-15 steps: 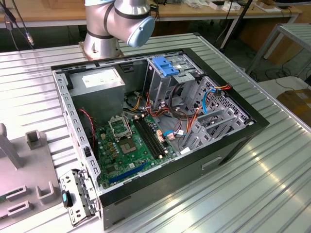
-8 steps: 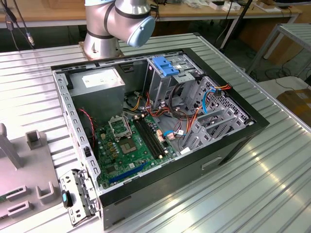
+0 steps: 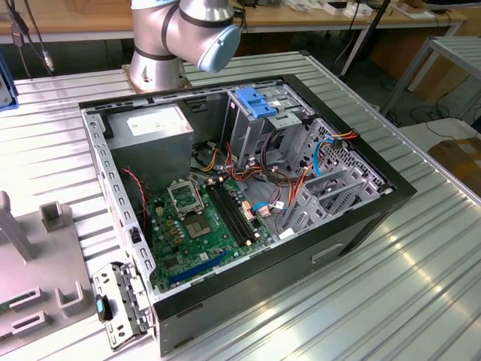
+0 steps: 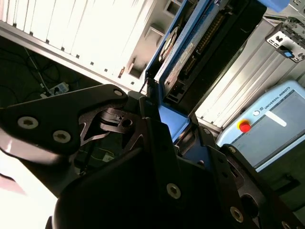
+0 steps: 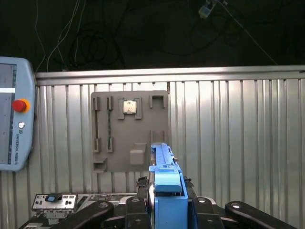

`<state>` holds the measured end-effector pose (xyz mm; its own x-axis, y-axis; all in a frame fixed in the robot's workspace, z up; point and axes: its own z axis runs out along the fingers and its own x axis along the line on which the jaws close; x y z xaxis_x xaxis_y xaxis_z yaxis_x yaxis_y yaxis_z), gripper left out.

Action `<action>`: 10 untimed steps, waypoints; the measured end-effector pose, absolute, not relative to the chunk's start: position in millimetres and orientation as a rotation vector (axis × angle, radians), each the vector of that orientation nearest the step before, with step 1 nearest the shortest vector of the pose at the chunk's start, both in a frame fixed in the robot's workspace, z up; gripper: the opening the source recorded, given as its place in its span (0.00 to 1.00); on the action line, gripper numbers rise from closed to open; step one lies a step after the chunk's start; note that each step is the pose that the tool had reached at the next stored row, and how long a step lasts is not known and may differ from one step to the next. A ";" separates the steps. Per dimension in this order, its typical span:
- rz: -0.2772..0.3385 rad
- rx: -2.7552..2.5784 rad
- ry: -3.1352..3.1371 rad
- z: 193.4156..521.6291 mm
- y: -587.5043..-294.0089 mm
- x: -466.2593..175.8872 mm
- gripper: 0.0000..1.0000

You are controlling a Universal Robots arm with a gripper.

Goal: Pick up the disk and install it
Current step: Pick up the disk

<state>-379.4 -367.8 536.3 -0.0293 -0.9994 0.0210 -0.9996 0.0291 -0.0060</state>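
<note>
While install is pending, the gripper (image 5: pixel 167 212) is pinching the disk (image 5: pixel 162 160) by its blue frame; seating it likely needs alignment with the drive cage (image 3: pixel 252 131).

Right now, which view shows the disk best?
The second wrist view: it shows the disk at an angle, with its labelled face, connector edge and blue frame. The first wrist view shows it edge-on, a narrow blue strip clamped in the gripper. The exterior view gives the open computer case.
</note>
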 end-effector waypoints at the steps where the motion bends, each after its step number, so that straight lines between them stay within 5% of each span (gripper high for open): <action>1: 0.030 2.181 -2.246 536.3 -367.8 -377.8 0.37; 10: 0.030 2.181 -2.246 536.2 -367.8 -365.1 0.37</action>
